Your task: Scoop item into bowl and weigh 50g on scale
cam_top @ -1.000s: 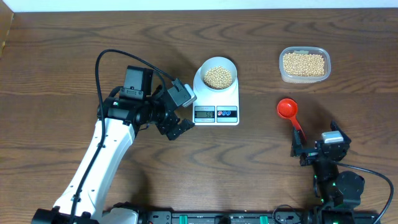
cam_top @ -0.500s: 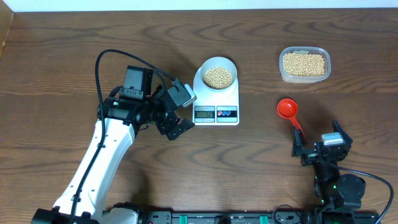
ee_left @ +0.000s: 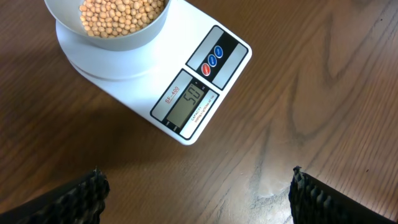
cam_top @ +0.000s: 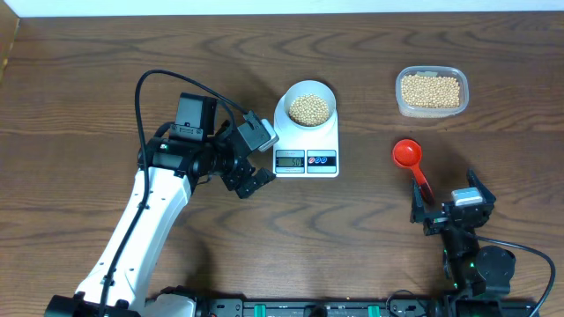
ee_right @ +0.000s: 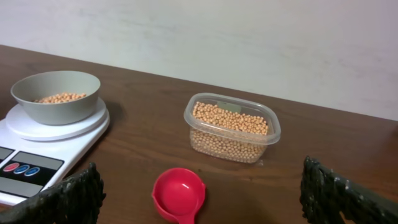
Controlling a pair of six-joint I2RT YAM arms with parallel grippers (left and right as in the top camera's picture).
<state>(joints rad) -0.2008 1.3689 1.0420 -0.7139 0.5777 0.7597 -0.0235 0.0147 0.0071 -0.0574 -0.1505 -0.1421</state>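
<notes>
The white bowl (cam_top: pixel 308 106) holds beige beans (cam_top: pixel 309 109) and stands on the white scale (cam_top: pixel 307 157); it also shows in the left wrist view (ee_left: pixel 112 34) and the right wrist view (ee_right: pixel 57 96). The scale's display (ee_left: pixel 191 101) reads 50. More beans fill a clear tub (cam_top: pixel 431 91), also in the right wrist view (ee_right: pixel 231 127). A red scoop (cam_top: pixel 407 155) lies empty on the table, also in the right wrist view (ee_right: pixel 180 194). My left gripper (cam_top: pixel 249 180) is open and empty just left of the scale. My right gripper (cam_top: pixel 448 210) is open and empty near the scoop's handle.
The left arm (cam_top: pixel 150 211) stretches from the front edge toward the scale. The table's back edge meets a pale wall (ee_right: pixel 249 43). Bare wood (cam_top: pixel 352 238) lies in front of the scale.
The right gripper shifted slightly near the scoop's handle. The left arm, scale, bowl and scoop have not moved.
</notes>
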